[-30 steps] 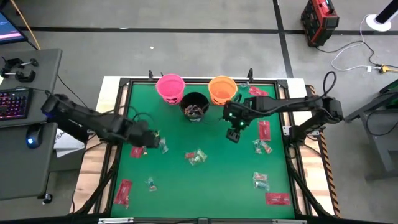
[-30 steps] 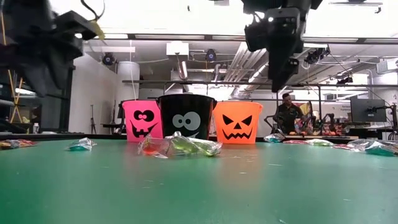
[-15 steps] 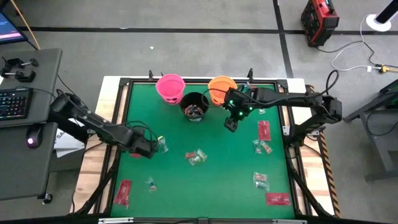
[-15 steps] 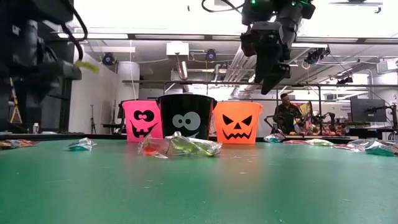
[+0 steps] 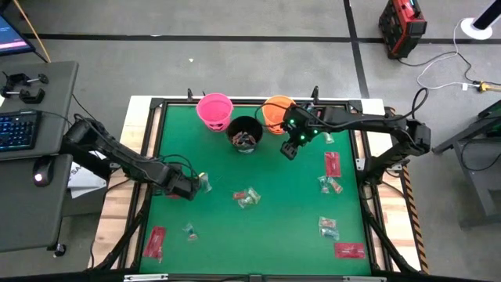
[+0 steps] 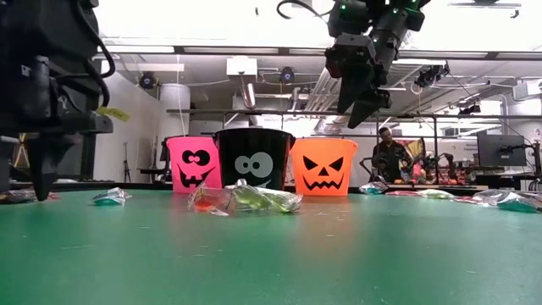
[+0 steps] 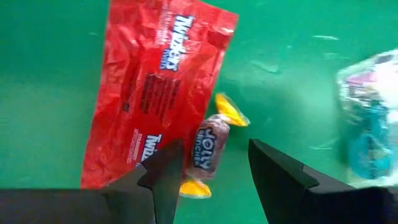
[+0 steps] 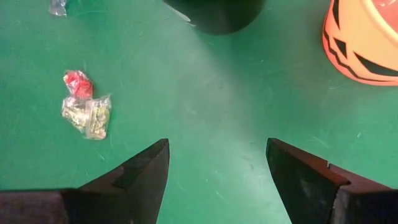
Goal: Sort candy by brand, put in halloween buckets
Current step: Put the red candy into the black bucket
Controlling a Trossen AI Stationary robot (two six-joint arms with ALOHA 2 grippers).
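On the table, status as I read it from my station:
Buckets: pink (image 5: pixel 214 110), black (image 5: pixel 245 133) and orange (image 5: pixel 276 112) stand together at the far edge.
Sorted: black bucket holds some candy; the others' contents I cannot tell.
Unsorted: red packets (image 5: pixel 333 164) and small wrapped pieces (image 5: pixel 247 197) lie scattered on the mat; most work remains, I judge.
Left gripper (image 7: pixel 208 171): low by the left edge, jaws parted around a yellow-ended sweet (image 7: pixel 208 144) lying against a red packet (image 7: pixel 155 87); not clenched.
Right gripper (image 8: pixel 217 168): raised before the orange bucket, released, empty.
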